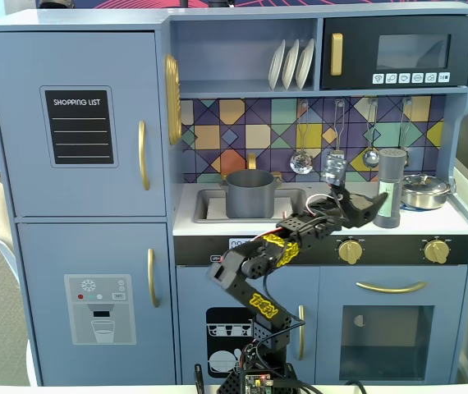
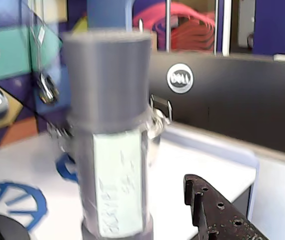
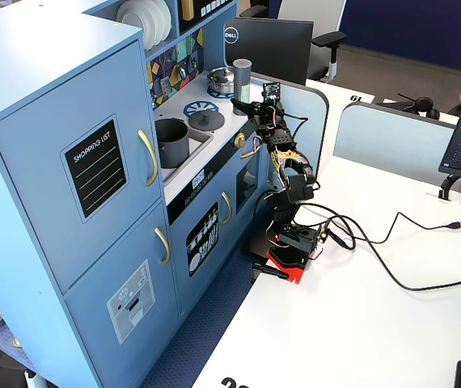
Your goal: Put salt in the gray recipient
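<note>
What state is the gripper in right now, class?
Gripper: open, holding nothing, jaws spread just short of the salt.

An office: white desks, a Dell monitor, swivel chairs around a toy kitchen.

A blue toy kitchen beside white desks, apparently an office.
</note>
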Motion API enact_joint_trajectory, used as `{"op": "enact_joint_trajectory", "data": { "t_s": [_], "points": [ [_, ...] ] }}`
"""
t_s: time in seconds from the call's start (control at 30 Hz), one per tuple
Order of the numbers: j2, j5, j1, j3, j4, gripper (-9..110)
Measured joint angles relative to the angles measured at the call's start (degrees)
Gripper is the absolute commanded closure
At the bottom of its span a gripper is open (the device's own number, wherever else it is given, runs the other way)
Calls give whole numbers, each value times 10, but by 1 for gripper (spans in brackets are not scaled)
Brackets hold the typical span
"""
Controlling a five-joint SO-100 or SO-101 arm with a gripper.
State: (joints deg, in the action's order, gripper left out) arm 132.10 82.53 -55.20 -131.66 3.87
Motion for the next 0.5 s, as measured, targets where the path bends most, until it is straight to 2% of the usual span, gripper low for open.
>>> {"op": "enact_joint_trajectory", "data": {
  "t_s": [0.5],
  "points": [
    [-231,1,17,200,4,50]
  ]
}}
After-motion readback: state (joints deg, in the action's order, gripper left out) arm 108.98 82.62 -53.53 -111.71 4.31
